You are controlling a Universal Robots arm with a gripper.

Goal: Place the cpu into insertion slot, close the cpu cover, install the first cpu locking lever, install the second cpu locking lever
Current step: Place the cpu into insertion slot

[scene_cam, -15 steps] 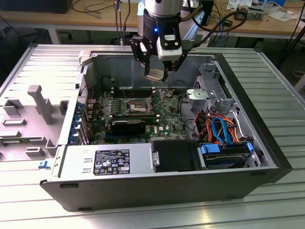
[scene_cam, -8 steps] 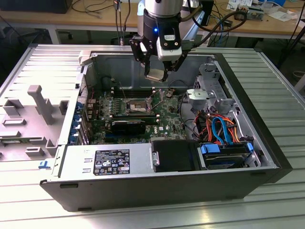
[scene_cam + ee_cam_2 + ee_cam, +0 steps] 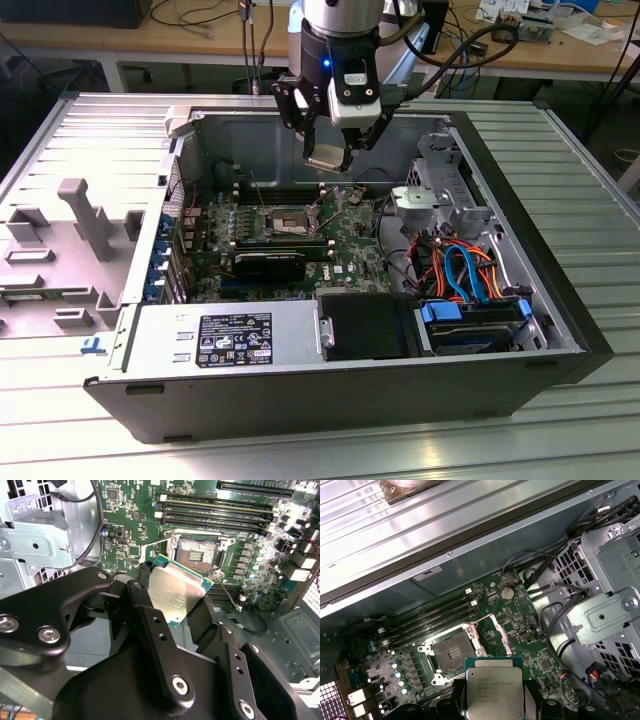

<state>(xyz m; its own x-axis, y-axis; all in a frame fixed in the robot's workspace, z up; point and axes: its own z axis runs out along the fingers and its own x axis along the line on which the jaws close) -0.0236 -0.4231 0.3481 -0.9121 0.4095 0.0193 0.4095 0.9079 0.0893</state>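
My gripper (image 3: 327, 150) hangs over the open computer case, shut on the cpu (image 3: 326, 158), a flat silvery square chip held by its edges. In the second wrist view the cpu (image 3: 175, 592) is tilted between black fingers (image 3: 145, 610), above and beside the insertion slot (image 3: 196, 555). In the first wrist view the cpu (image 3: 494, 690) floats clear of the insertion slot (image 3: 451, 652), whose dark centre lies bare. The cpu cover (image 3: 496, 634) stands swung up beside the socket. In the exterior view the slot (image 3: 285, 218) is below the gripper, toward that view's left.
Long black memory slots (image 3: 432, 617) run along the socket. A metal drive cage (image 3: 440, 190) with cables (image 3: 455, 265) fills the case toward the exterior view's right. A black shroud (image 3: 365, 325) and power supply (image 3: 225, 340) sit at the near wall.
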